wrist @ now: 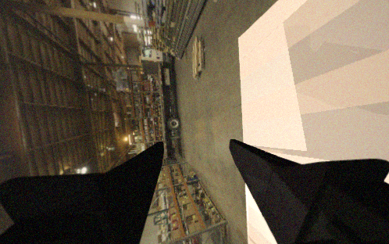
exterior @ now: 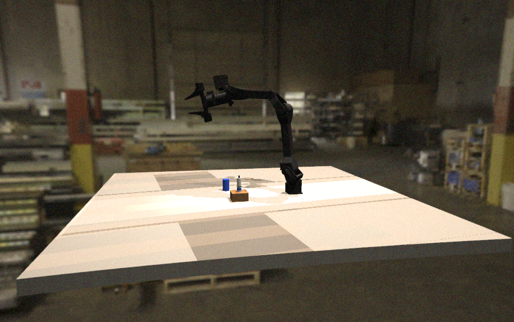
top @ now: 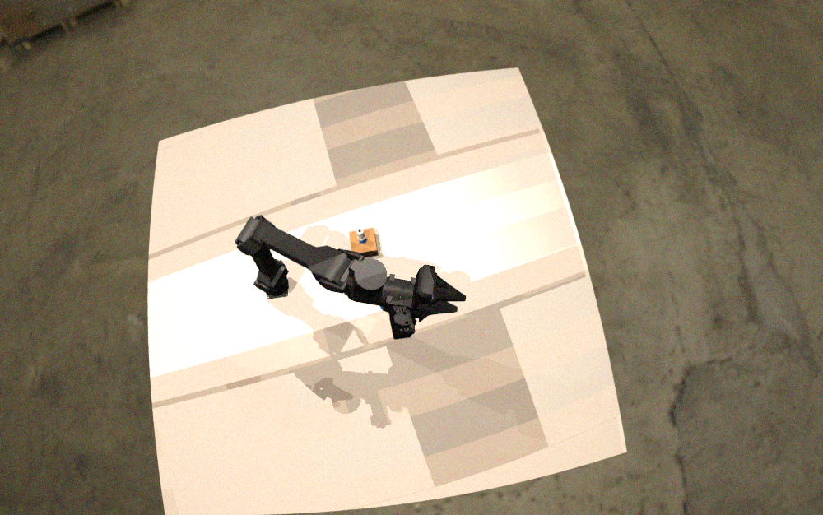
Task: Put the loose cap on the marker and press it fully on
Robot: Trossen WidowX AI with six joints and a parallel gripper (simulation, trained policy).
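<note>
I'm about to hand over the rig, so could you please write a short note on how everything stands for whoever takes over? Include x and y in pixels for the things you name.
Tool: the black parallel-jaw tool (top: 461, 303) (exterior: 186, 106) (wrist: 197, 145) is open, holding nothing, raised well above the table.
Marker: the grey-and-blue marker (top: 360, 234) (exterior: 238, 184) stands upright in the orange-brown holder block (top: 365, 252) (exterior: 239, 195), tip bare.
Cap: the blue cylindrical cap (exterior: 225, 184) stands upright near the block; the arm mostly hides it from the top view.
Done: nothing of the capping.
Left: grasp cap, fit it, press it fully on, withdraw.
</note>
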